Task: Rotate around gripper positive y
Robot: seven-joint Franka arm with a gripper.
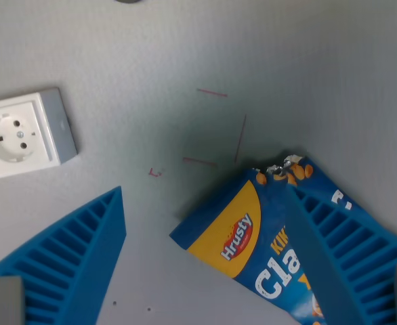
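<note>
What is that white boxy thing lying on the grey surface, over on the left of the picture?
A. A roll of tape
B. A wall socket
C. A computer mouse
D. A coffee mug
B: the white box has a round recessed face with two pin holes, like a power socket.

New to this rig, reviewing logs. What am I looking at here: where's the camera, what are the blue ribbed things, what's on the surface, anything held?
The single picture comes from a camera on the robot arm's wrist, looking down at a grey table. The two blue ribbed wedges are the fingers of the tool, spread apart. A blue and yellow snack bag lies between them, against the finger at the wrist view's right; whether it is gripped is unclear. A white wall socket lies at upper left. Thin red marks are drawn on the table.
</note>
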